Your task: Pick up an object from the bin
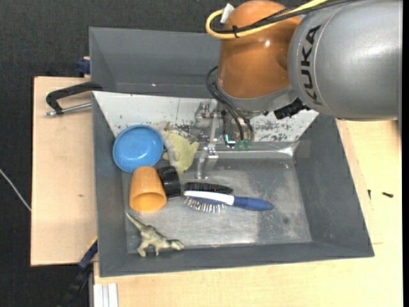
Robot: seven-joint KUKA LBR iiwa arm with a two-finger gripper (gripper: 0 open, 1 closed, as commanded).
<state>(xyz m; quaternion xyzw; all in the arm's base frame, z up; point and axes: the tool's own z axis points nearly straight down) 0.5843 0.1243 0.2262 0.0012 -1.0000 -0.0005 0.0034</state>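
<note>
My gripper (204, 161) hangs below the orange cover at the bin's middle, its metal tip low near the floor. Just left of it lies a pale yellow crumpled thing (181, 151). Left of the tip sits a small black round thing (170, 181), and beside that a hairbrush (220, 199) with a black-and-white head and a blue handle pointing right. Nothing shows in the gripper's hold.
A blue bowl (137, 148) rests at the left wall with an orange cup (147, 189) on its side under it. A tan toy dinosaur (155, 239) lies at the front left corner. The arm and orange cover hang over the bin's back right.
</note>
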